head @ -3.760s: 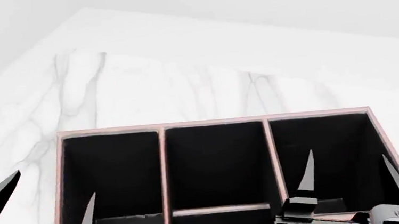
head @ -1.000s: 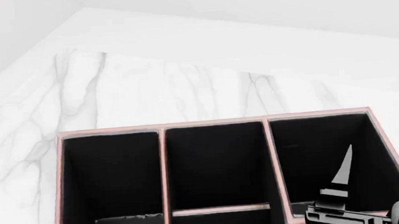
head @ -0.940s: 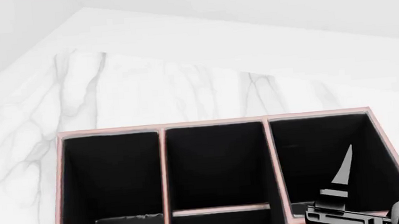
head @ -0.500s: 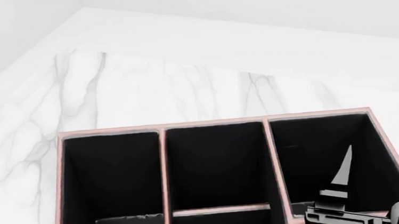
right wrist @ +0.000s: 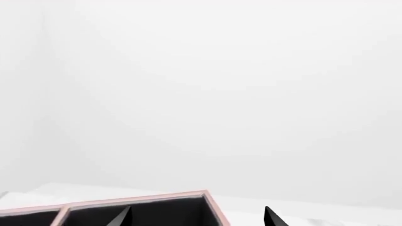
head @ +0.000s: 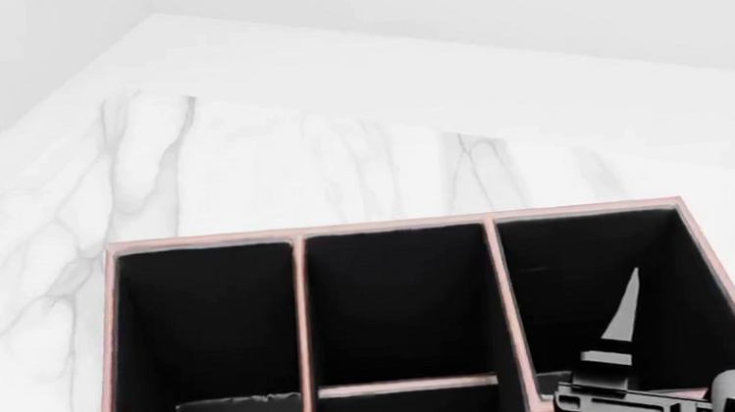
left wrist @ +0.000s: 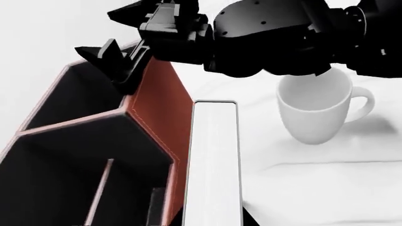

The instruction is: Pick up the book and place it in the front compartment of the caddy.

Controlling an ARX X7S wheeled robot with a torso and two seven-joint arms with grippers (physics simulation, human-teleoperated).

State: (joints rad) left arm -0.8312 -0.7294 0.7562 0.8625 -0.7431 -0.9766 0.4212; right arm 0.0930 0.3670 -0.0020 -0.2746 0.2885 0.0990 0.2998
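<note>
Two views are cutting off most of what matters. Nearest the left wrist camera, the book [left wrist: 212, 165] is standing on edge just beside the caddy [left wrist: 160, 117], against its reddish outer wall and outside the cells, its white page edges facing the camera; its lower end is running out of frame, and only the tips of the left fingers are showing, so whether the left gripper is holding it cannot be told. Beyond the book, the white mug [left wrist: 317, 110] is sitting on the marble table [left wrist: 326, 188], partly covered by the right arm [left wrist: 283, 35]. Over the caddy's far corner, the right gripper [head: 705, 322] is hanging with its two pointed fingers [head: 623, 316] spread apart and empty, one tip cropped at the head view's edge.
</note>
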